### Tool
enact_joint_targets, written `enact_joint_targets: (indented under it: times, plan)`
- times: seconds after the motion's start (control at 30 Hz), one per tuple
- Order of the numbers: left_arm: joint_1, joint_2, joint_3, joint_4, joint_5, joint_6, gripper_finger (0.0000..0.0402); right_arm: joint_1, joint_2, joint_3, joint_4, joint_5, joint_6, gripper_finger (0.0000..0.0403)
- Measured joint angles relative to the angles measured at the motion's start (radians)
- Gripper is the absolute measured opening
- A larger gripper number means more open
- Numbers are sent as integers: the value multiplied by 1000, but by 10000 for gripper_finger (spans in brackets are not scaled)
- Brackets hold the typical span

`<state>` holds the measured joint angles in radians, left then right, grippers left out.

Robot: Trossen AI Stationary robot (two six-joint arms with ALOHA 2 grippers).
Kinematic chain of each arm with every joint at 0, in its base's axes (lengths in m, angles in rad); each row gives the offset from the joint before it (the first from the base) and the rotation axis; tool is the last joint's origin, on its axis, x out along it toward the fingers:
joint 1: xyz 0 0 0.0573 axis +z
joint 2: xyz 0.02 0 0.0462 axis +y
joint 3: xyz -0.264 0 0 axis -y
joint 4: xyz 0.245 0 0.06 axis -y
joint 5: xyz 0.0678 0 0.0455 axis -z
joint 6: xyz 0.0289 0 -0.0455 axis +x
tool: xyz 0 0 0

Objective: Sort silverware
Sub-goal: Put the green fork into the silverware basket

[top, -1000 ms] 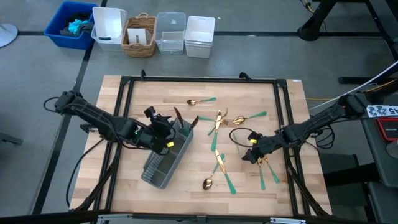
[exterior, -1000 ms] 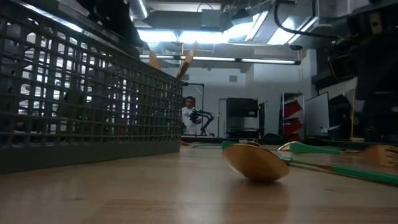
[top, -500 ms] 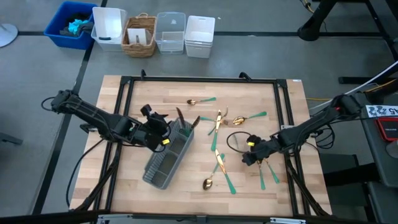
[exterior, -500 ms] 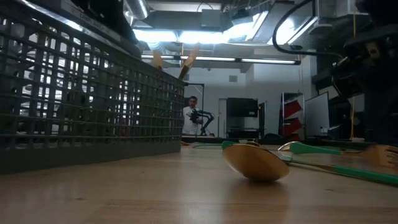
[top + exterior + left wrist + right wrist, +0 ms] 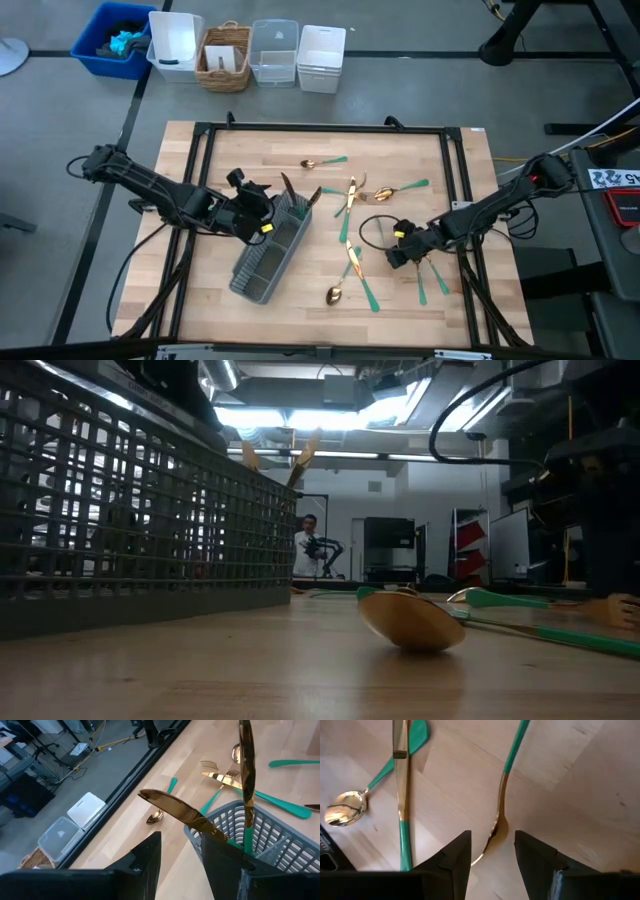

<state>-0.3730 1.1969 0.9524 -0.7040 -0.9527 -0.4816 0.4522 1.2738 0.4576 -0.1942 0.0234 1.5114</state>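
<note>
Gold-headed, green-handled silverware lies scattered on the wooden table: a spoon [image 5: 322, 162], a cluster [image 5: 353, 195], a knife [image 5: 353, 262] and a near spoon [image 5: 335, 294] [image 5: 410, 620]. Two knives [image 5: 175, 811] [image 5: 246, 775] stand handle-down in the far end of the grey mesh caddy [image 5: 265, 255], blades up. My left gripper [image 5: 266, 214] [image 5: 180, 865] is open beside that end of the caddy, touching nothing. My right gripper [image 5: 393, 258] [image 5: 492, 865] is open and low over the table, its fingers on either side of the gold head of a fork [image 5: 499, 812].
A black frame [image 5: 200, 180] borders the table. Beyond the far edge stand a blue bin [image 5: 110, 40], white containers [image 5: 175, 45] [image 5: 320, 58], a wicker basket [image 5: 225, 55] and a clear box [image 5: 273, 52]. Two more forks [image 5: 430, 280] lie right of my right gripper. A person [image 5: 305, 545] stands far off.
My right gripper has moved a short way down toward the table, over the fork by the knife. My left gripper has stayed almost still beside the caddy's end. The two knives have stayed standing in the caddy.
</note>
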Motion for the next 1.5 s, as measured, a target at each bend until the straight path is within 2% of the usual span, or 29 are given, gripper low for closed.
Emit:
enact_joint_targets:
  times: [0.2, 0.37, 0.5, 0.63, 0.77, 1.0, 1.1, 1.23, 1.5]
  plan:
    - [0, 0, 0, 6, 0, 14, 129, 0, 91, 81, -100, 0, -31, 134]
    - [0, 0, 0, 5, 0, 14, 129, -1, 131, 135, -170, -4, -82, 72]
    - [0, 0, 0, 3, 0, 14, 129, -1, 131, 171, -172, 33, -146, 14]
    - [0, 0, 0, -3, 0, 14, 129, -1, 131, 233, -239, 49, -209, 21]
    - [-11, 0, 0, -14, 0, 11, 129, -1, 131, 318, -398, 92, -272, 11]
    - [-73, 0, 0, 75, 0, 75, 129, -1, 131, 501, -627, 252, -465, 14]
    - [-102, 0, 0, 133, 0, 134, 129, -1, 131, 576, -694, 331, -580, 7]
    - [-130, 0, 0, 172, 0, 172, 129, -1, 131, 658, -699, 425, -793, 9]
    - [-159, 0, 0, 195, 0, 150, 129, -1, 184, 780, -682, 654, -1360, 5]
